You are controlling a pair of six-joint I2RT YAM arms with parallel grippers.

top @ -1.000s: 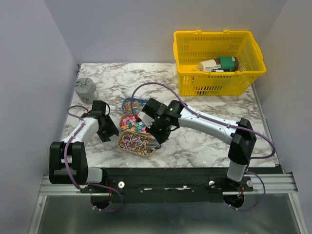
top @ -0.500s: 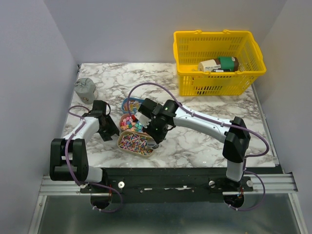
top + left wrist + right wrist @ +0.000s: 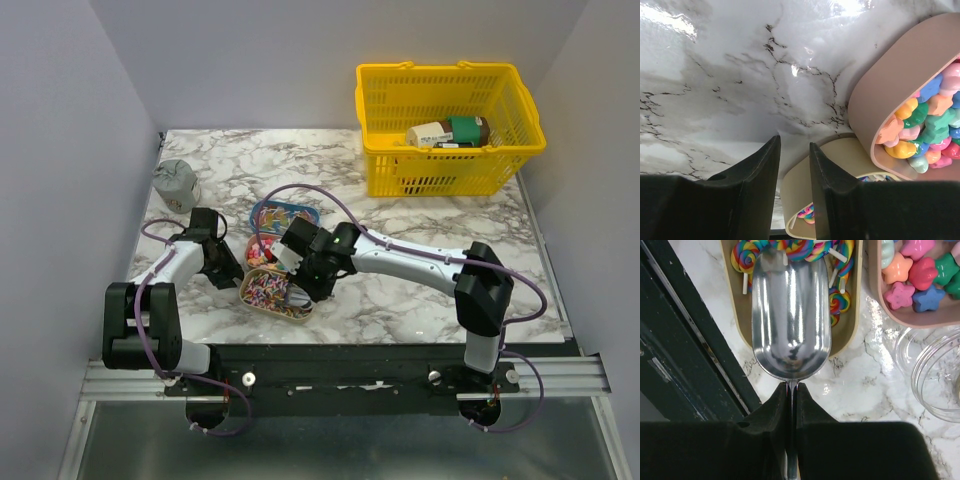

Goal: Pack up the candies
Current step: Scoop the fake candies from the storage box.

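The candies lie in three oval trays. Swirl lollipops (image 3: pixel 840 295) fill the beige tray (image 3: pixel 262 290), and star-shaped sweets (image 3: pixel 925 125) fill the pink tray (image 3: pixel 880 100) behind it. My right gripper (image 3: pixel 791 390) is shut on the thin handle of a silver scoop (image 3: pixel 790 315). The empty bowl of the scoop hangs over the near end of the beige tray, its tip at the lollipops. My left gripper (image 3: pixel 795 150) stands at the beige tray's left end. One finger is outside the wall and the other over the inside, with a narrow gap left.
A clear round container (image 3: pixel 935 375) stands on the marble right of the pink tray. A blue tray (image 3: pixel 283 213) lies behind the other two, a grey pouch (image 3: pixel 175 182) at the far left, and a yellow basket (image 3: pixel 447 130) with packages at the back right. The table's black front edge (image 3: pixel 685 365) runs beside the beige tray.
My right arm has swung left and toward the front edge, carrying the scoop over the beige tray. The left jaws have narrowed at the tray's end.
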